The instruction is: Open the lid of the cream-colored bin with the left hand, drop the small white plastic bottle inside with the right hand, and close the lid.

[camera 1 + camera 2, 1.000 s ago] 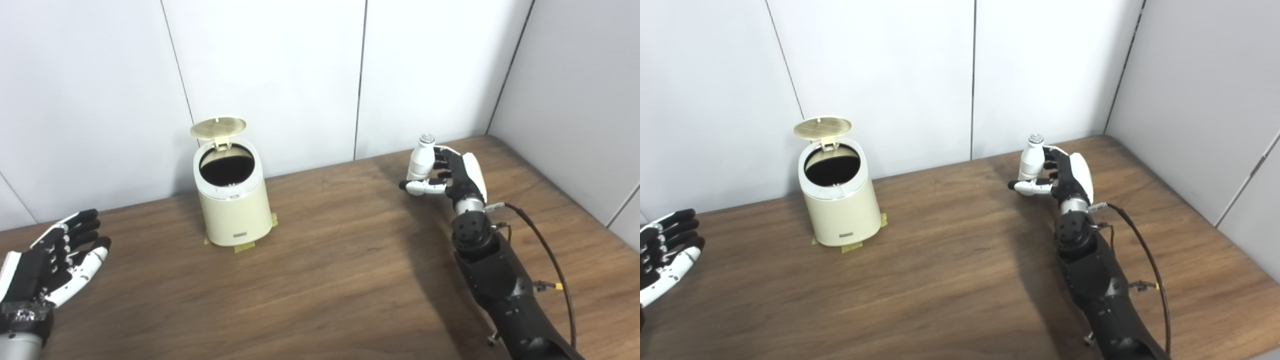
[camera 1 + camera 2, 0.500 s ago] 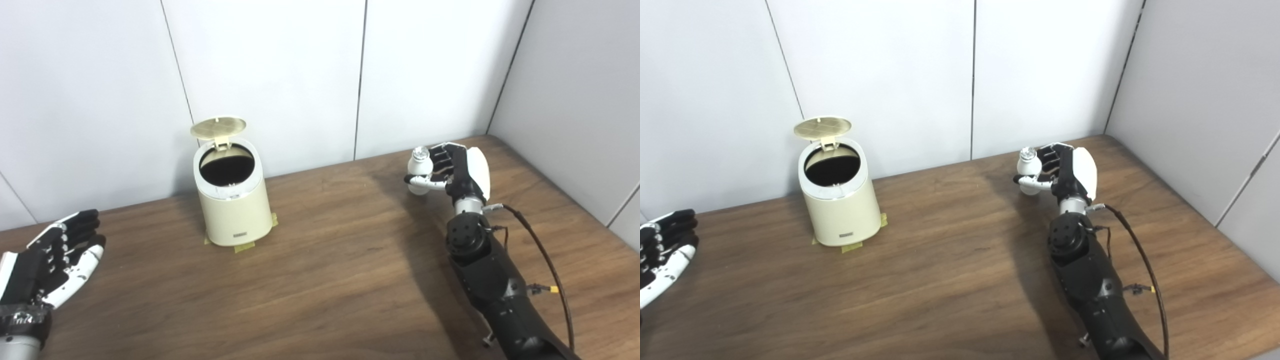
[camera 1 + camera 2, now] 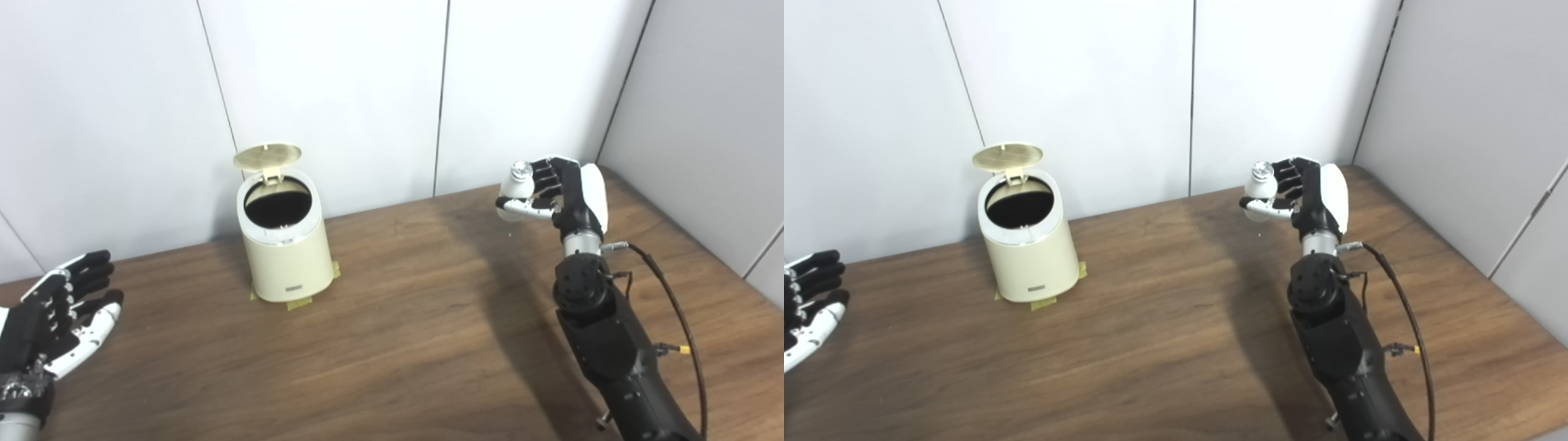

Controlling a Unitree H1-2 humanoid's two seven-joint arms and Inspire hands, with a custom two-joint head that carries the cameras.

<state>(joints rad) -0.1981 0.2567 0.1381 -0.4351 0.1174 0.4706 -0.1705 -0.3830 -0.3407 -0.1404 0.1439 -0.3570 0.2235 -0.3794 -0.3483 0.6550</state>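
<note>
The cream-colored bin (image 3: 286, 254) stands on the wooden table at the back left. Its lid (image 3: 267, 155) is tipped up and the dark inside shows. My right hand (image 3: 560, 195) is shut on the small white plastic bottle (image 3: 515, 191), whose silver cap points up. It holds the bottle above the table, far right of the bin. My left hand (image 3: 52, 321) is open and empty, palm toward the bin, at the table's left edge, well left of the bin.
Yellowish tape strips (image 3: 299, 302) show under the bin's base. White wall panels (image 3: 343, 92) stand close behind the table and a grey wall (image 3: 704, 122) closes the right side. A black cable (image 3: 674, 318) runs along my right forearm.
My right hand has lifted the bottle off the table and tilted it slightly. My left hand has drifted a little left and up. The bin's lid stays open.
</note>
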